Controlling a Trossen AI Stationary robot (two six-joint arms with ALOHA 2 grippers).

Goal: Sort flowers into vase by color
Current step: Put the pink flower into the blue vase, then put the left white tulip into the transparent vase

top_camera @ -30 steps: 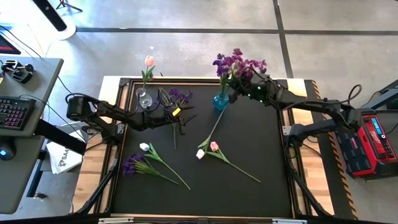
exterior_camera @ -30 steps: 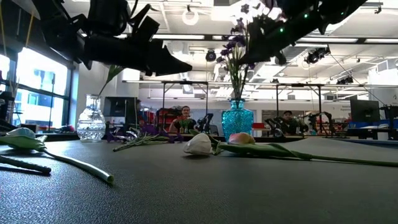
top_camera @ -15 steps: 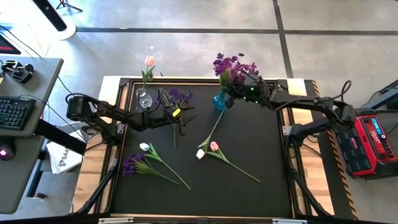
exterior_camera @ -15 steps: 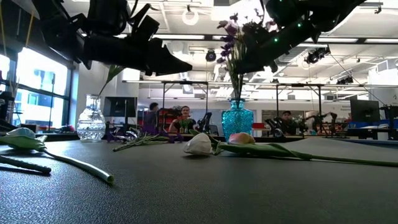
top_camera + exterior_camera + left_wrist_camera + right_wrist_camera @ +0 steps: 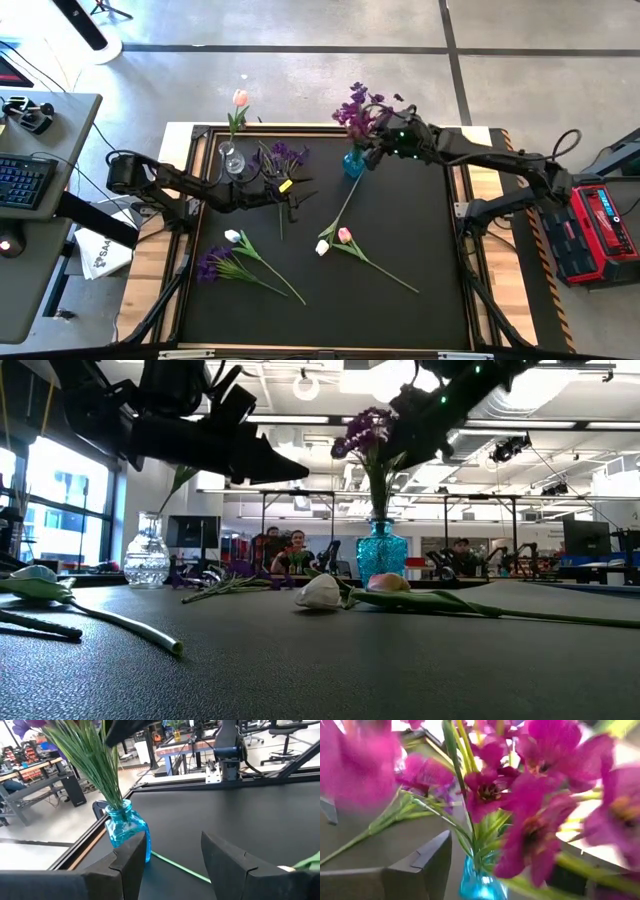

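- Since the earlier frames, the right gripper point(image 5: 385, 143) has let go of the purple flowers point(image 5: 357, 106) and its fingers now stand apart just beside the stems above the blue vase point(image 5: 354, 162); the bunch now leans more toward eleven o'clock.
- At the table's point(image 5: 400, 230) nine o'clock edge, the left arm reaches in, and the left gripper point(image 5: 291, 196) hovers with fingers parted and nothing between them, over a stem near the table's eleven o'clock area.
- At about eleven o'clock stands a clear vase point(image 5: 232, 159) holding one pink tulip point(image 5: 240, 98).
- Just beside the clear vase, toward three o'clock, a loose purple flower point(image 5: 288, 153) lies on the mat.
- Toward seven o'clock lie a white tulip point(image 5: 232, 236) and another purple bunch point(image 5: 214, 264), their stems side by side.
- Near the centre lie a white tulip bud point(image 5: 322, 247) and a pink tulip bud point(image 5: 344, 235), touching or nearly so; one stem runs toward the blue vase, the other toward five o'clock.
- At twelve o'clock the blue vase stands upright with the purple flowers in it.
- In the low view, people point(image 5: 296, 545) show far behind the table.
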